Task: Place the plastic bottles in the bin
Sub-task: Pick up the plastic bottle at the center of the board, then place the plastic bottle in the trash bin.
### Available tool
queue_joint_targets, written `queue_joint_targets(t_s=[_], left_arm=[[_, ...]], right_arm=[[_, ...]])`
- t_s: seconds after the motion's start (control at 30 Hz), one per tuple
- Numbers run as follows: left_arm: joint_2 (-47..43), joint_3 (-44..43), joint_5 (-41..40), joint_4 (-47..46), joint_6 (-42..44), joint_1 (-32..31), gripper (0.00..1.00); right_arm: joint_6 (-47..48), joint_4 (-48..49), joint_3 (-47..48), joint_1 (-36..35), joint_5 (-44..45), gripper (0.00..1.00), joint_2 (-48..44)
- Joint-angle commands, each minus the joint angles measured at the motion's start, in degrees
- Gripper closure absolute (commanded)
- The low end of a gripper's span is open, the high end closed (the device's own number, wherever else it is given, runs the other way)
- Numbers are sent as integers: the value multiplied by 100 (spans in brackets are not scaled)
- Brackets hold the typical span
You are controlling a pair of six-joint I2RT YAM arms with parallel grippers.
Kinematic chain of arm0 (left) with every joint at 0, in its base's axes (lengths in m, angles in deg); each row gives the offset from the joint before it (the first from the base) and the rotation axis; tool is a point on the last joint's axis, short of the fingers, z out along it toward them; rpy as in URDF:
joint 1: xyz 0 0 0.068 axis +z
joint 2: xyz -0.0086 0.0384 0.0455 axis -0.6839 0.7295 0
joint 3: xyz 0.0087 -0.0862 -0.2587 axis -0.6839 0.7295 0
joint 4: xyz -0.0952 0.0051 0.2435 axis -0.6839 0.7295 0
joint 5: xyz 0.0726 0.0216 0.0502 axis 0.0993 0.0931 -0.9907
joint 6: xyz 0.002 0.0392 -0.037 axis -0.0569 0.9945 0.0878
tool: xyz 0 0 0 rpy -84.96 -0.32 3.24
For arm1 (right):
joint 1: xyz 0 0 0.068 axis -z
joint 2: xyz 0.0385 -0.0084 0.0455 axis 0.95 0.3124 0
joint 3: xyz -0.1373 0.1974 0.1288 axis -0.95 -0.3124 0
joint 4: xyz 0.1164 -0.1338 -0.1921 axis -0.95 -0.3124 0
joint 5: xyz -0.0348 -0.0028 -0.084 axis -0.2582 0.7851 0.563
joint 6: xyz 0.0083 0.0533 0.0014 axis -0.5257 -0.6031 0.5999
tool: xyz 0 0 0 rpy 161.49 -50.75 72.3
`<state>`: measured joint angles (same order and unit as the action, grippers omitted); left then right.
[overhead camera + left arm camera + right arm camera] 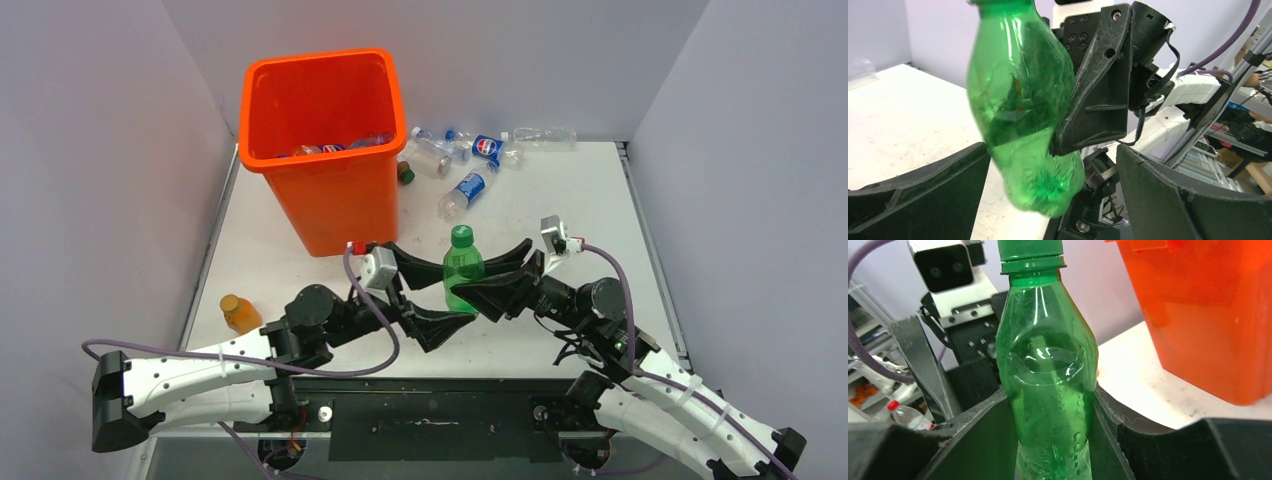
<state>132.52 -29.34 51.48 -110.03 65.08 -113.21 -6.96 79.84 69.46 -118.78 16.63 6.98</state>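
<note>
**A:** In the air, over the middle of the table (560,210): the green bottle (462,268) is upright, cap on top, right between the two arms.

**B:** Who's got hold of it?

**A:** The right gripper (476,282), reaching in from 3 o'clock. Its wrist view shows the fingers (983,435) clamped on the lower body, one on each side, and the plastic is dented just above them.

**B:** And the left gripper (1052,155)?

**A:** That one reaches in from 8 o'clock with its jaws spread wide. They bracket the bottle's base, but whether either one touches it I cannot tell.

**B:** Where's the bin?

**A:** The bin (320,200) stands at 11 o'clock from the green bottle, well apart from it. Labelled bottles (335,148) lie inside.

**B:** Anything loose on the table?

**A:** Clear bottles (470,150) lie scattered at 12 o'clock by the far edge, at the bin's 3 o'clock side. An orange bottle (238,313) stands upright over at 9 o'clock, near the table's edge.
</note>
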Motion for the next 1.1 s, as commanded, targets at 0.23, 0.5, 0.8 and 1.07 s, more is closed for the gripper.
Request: queue_joint_targets(t_s=[0.23, 0.5, 0.8, 1.07], left_arm=[[-871, -1328, -1787, 1422, 111, 98, 1], [424, -2527, -758, 2226, -480, 186, 16], [924, -2724, -641, 2343, -583, 195, 32], [931, -2680, -756, 2241, -594, 195, 49]], right_arm=[[1819, -2129, 589, -50, 404, 95, -513], [1796, -1954, 538, -51, 443, 95, -458], [1684, -1783, 594, -65, 330, 95, -464], [1663, -1703, 510, -58, 314, 95, -469]])
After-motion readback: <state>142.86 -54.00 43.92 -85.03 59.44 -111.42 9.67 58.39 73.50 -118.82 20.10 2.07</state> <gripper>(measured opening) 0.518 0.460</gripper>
